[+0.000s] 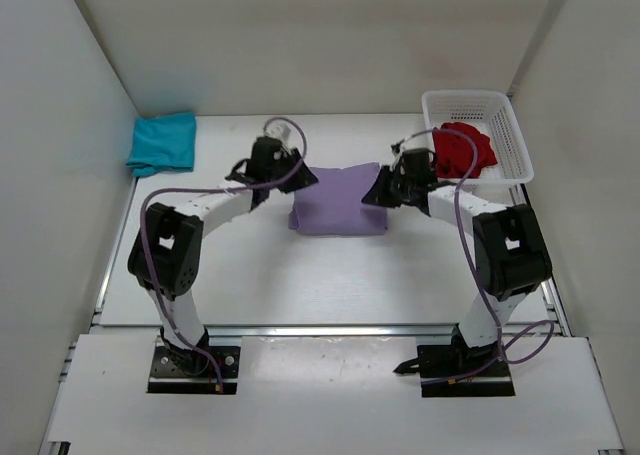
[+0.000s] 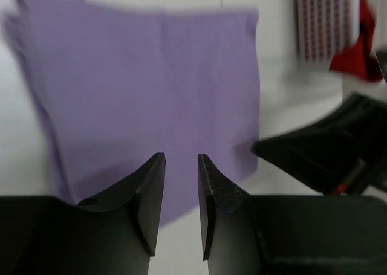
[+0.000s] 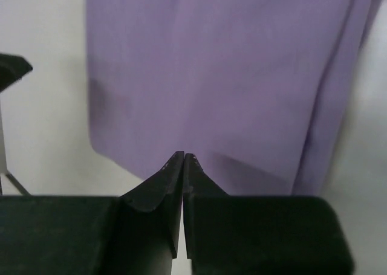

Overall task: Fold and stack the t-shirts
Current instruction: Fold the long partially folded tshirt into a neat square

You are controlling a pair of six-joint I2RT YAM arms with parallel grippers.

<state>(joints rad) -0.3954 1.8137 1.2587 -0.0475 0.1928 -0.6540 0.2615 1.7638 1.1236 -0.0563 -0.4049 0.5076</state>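
Observation:
The lavender t-shirt [image 1: 338,200] lies folded into a rectangle at the table's middle. It fills the left wrist view [image 2: 151,93] and the right wrist view [image 3: 217,75]. My left gripper [image 1: 303,180] is at its left edge, jaws a little apart and empty [image 2: 181,157], well above the cloth. My right gripper [image 1: 380,191] is at its right edge, shut, tips [image 3: 183,155] over the cloth's edge with no cloth seen between them. The teal t-shirt [image 1: 162,143] lies folded at the far left. The red t-shirt [image 1: 466,149] lies crumpled in the basket.
A white mesh basket [image 1: 500,105] stands at the far right and also shows in the left wrist view [image 2: 323,21]. White walls close in the table on the left, back and right. Both arms reach in towards the middle.

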